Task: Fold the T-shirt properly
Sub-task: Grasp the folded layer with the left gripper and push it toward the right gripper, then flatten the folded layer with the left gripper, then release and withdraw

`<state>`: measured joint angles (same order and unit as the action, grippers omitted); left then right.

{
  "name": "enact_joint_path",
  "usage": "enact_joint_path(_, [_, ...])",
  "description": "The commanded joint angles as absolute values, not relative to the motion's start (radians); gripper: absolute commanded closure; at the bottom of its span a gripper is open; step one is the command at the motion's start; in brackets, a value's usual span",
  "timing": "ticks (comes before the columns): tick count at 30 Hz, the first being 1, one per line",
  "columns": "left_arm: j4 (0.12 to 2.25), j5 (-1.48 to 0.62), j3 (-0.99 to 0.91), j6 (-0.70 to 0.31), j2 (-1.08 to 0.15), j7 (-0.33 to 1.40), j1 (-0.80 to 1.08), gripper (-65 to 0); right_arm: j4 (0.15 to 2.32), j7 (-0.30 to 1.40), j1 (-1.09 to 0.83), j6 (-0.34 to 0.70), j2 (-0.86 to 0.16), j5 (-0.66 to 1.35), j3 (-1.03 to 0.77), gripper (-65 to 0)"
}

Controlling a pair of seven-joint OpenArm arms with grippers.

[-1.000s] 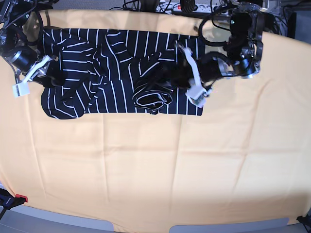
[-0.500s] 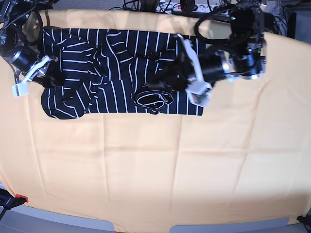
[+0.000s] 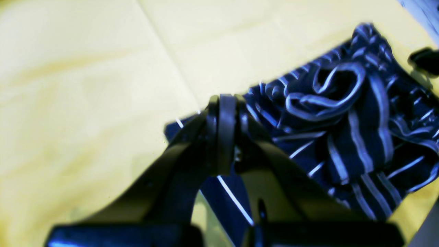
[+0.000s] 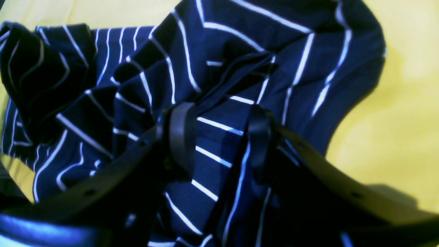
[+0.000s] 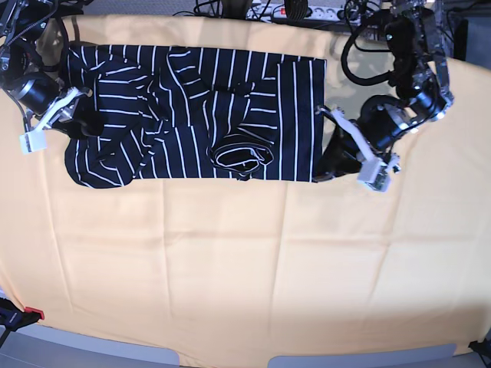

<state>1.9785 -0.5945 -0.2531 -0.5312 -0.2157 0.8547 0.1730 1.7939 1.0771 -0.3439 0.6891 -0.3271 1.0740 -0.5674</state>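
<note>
The dark navy T-shirt [image 5: 184, 100] with thin white stripes lies spread along the far side of the table, with a rolled lump [image 5: 242, 157] near its front edge. My left gripper [image 5: 321, 170] is at the shirt's front right corner. In the left wrist view this gripper [image 3: 224, 133] is shut, with the shirt lying below its fingertips. My right gripper [image 5: 83, 123] hovers above the crumpled left part of the shirt. In the right wrist view this gripper [image 4: 219, 137] has its fingers apart, with striped cloth [image 4: 240, 51] lying below them.
A yellow-orange cloth [image 5: 230, 268] covers the table; its front half is bare. Cables and a power strip [image 5: 295, 9] lie behind the far edge. A red clamp [image 5: 32, 313] sits at the front left corner.
My left gripper has moved right and toward the front, from above the shirt's right part to its front right corner. That part now lies flat. The right arm has not moved.
</note>
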Motion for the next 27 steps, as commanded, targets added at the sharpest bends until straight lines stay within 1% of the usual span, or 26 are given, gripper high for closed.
enact_joint_path(1, [1.971, -0.596, -0.234, -0.534, -0.221, 0.809, 0.157, 0.0, 1.811, 1.059, -0.338, 0.698, -0.344, 1.096, -0.576, -27.9])
enact_joint_path(5, [1.880, -0.544, -0.137, -0.535, -0.221, 0.785, 0.110, 0.0, 1.811, 1.059, -0.338, 0.698, -0.344, 1.097, -0.576, -27.8])
enact_joint_path(7, [1.851, -0.550, -0.096, -0.562, -0.221, 0.786, 0.086, 0.0, 1.811, 1.059, -0.338, 0.698, -0.344, 1.097, -0.576, -27.9])
enact_joint_path(10, [1.845, -0.650, -0.033, -0.640, -0.221, 0.826, 0.080, 0.0, 1.811, 1.059, -0.338, 0.698, -0.344, 1.096, -0.576, -27.8])
enact_joint_path(13, [1.845, -0.794, 0.035, -0.698, -0.221, 0.953, 0.080, 0.0, 1.811, 1.058, -0.338, 0.698, -0.344, 1.096, -0.576, -27.9])
enact_joint_path(16, [1.845, -0.927, 0.093, -0.698, -0.221, 1.042, 0.081, 0.0, 1.811, 1.058, -0.338, 0.698, -0.344, 1.097, -0.576, -27.9])
enact_joint_path(20, [1.845, -1.054, 0.126, -0.698, -0.218, 1.055, 0.080, 0.0, 1.811, 1.058, -0.338, 0.698, -0.344, 1.097, -0.576, -27.9])
enact_joint_path(22, [1.845, -1.081, 0.122, -0.698, -0.213, 1.045, 0.075, 0.0, 1.811, 1.059, -0.338, 0.698, -0.344, 1.096, -0.576, -27.8])
enact_joint_path(27, [1.845, -1.074, 0.122, -0.698, -0.207, 0.999, 0.056, 0.0, 1.811, 1.059, -0.338, 0.698, -0.344, 1.096, -0.576, -27.8])
